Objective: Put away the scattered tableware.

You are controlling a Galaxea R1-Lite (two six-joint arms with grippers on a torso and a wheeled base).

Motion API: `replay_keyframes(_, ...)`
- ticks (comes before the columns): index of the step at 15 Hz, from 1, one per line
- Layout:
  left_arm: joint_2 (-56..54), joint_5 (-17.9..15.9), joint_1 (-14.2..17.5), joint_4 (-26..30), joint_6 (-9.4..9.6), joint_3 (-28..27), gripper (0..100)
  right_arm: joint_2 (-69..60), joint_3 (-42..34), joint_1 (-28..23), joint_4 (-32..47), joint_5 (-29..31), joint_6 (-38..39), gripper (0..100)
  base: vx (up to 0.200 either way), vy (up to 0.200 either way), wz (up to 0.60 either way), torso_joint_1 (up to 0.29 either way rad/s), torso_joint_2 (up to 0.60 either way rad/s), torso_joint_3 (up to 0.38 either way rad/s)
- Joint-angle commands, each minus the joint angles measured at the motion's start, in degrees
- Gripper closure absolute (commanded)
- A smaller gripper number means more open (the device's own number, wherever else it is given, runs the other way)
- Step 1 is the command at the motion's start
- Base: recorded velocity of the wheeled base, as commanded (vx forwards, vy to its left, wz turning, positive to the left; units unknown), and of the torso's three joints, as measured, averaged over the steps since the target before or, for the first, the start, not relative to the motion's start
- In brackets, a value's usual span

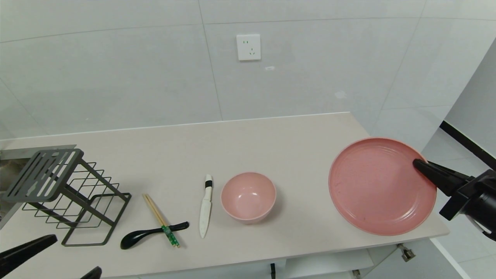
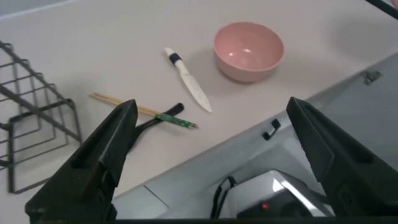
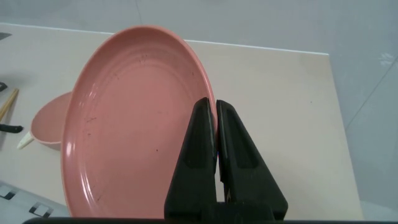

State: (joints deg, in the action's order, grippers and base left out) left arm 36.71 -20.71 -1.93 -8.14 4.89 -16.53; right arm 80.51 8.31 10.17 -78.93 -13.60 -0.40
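Pinches rim of tilted round pink plastic plate [image 1: 376, 186] in right gripper [image 3: 216, 112] at beige countertop [image 1: 271, 147] right end; holds left gripper [image 2: 211, 106] spread wide, empty, off near-left corner

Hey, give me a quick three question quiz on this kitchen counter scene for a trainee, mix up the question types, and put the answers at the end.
1. True or false: the right gripper is shut on the rim of the pink plate.
2. Which item lies nearest the pink bowl, on the robot's left of it? A. dish rack B. white knife C. chopsticks
3. In one word: is the left gripper open or shut?

Key: 1 true; 2 B; 3 open.
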Motion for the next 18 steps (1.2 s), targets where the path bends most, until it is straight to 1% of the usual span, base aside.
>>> replay_keyframes(1,7.9,-3.4,0.0,-0.1,-0.05,-1.5,0,-0.6,-0.5,0.0,0.0,0.0,0.0,100,0.000,0.000,0.00,0.000,0.00,0.000)
replay_keyframes(2,12.2,-5.7,0.0,-1.7,-0.14,-2.9,0,-0.8,-0.5,0.0,0.0,0.0,0.0,100,0.000,0.000,0.00,0.000,0.00,0.000)
replay_keyframes(3,16.5,-6.8,0.0,-5.2,-0.14,-3.6,0,-1.3,-0.4,0.0,0.0,0.0,0.1,100,0.000,0.000,0.00,0.000,0.00,0.000)
replay_keyframes(5,24.5,-8.1,-0.2,-15.2,0.12,-3.2,0,-1.6,-0.3,0.0,0.0,-0.1,0.0,100,0.000,0.000,0.00,0.000,0.00,0.000)
replay_keyframes(6,29.1,-8.2,-1.8,-21.7,0.12,-2.8,0,-1.6,-0.4,0.0,0.0,-0.1,0.0,100,0.000,0.000,0.00,0.000,0.00,0.000)
replay_keyframes(8,35.1,-7.8,-4.6,-28.8,0.21,-2.9,0,-1.6,-0.4,0.0,0.0,-0.1,0.0,100,0.000,0.000,0.00,0.000,0.00,0.000)
replay_keyframes(9,38.0,-6.9,-5.4,-30.3,0.21,-3.4,0,-1.6,-0.4,0.0,0.0,-0.1,0.0,100,0.000,0.000,0.00,0.000,0.00,0.000)
replay_keyframes(11,42.1,-5.6,-7.2,-30.4,0.21,-4.7,0,-1.6,-0.5,0.0,0.0,-0.1,0.0,100,0.000,0.000,0.00,0.000,0.00,0.000)
replay_keyframes(13,44.8,-3.4,-7.9,-30.4,-0.05,-4.8,0,-1.5,-0.6,0.0,0.0,-0.1,0.0,100,0.000,0.000,0.00,0.000,0.00,0.000)
replay_keyframes(14,46.7,-1.1,-8.3,-30.4,-0.93,-5.6,0,-1.4,-0.8,0.0,0.0,-0.1,0.0,100,0.000,0.000,0.00,0.000,0.00,0.000)
replay_keyframes(15,48.5,0.6,-10.1,-30.3,-2.16,-6.4,0,-1.3,-0.8,0.0,0.0,-0.1,0.0,100,0.000,0.000,0.00,0.000,0.00,0.000)
replay_keyframes(17,51.3,3.8,-14.2,-30.3,-5.77,-8.3,0,-1.4,-1.3,0.0,0.0,-0.1,0.0,100,0.000,0.000,0.00,0.000,0.00,0.000)
replay_keyframes(18,54.4,7.2,-18.3,-30.2,-9.90,-11.1,0,-1.4,-1.5,0.0,0.0,-0.1,0.0,100,0.000,0.000,0.00,0.000,0.00,0.000)
